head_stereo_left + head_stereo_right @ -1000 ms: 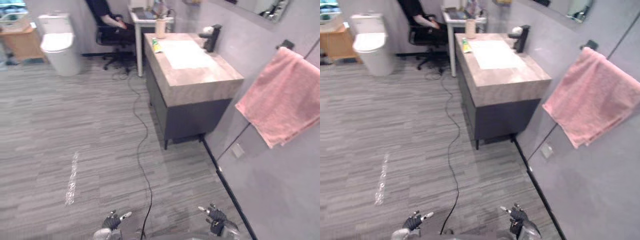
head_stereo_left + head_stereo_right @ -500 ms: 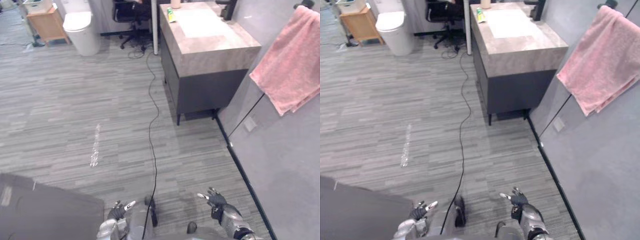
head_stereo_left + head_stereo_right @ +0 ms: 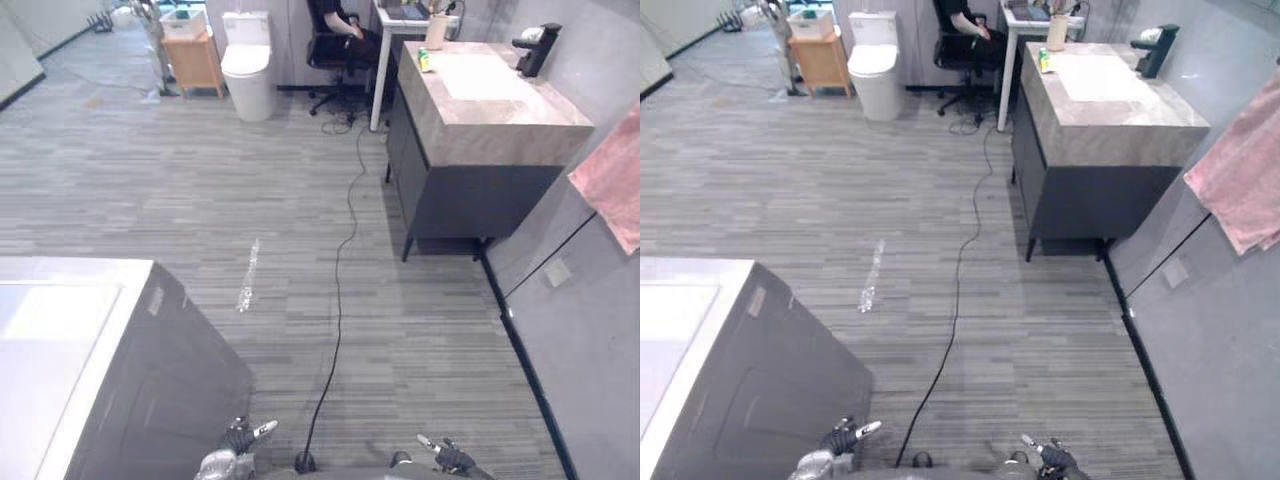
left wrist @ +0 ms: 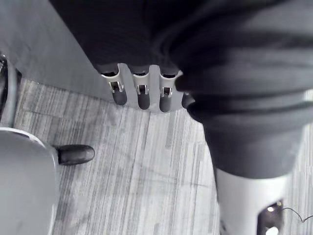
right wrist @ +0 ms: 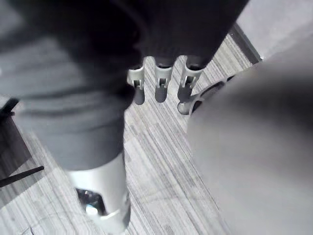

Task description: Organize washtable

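Seemingly nothing has yet been tidied: the washtable (image 3: 500, 112) is seen well apart from the left hand (image 3: 241, 438) and right hand (image 3: 449, 459), both slack and empty.

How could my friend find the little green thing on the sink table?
By the right wall stands the washtable, a stone-coloured top on a dark cabinet. At its far corner, across the basin from the black tap, sits the little green thing beside a tall beige cup. Nothing else there is bright green.
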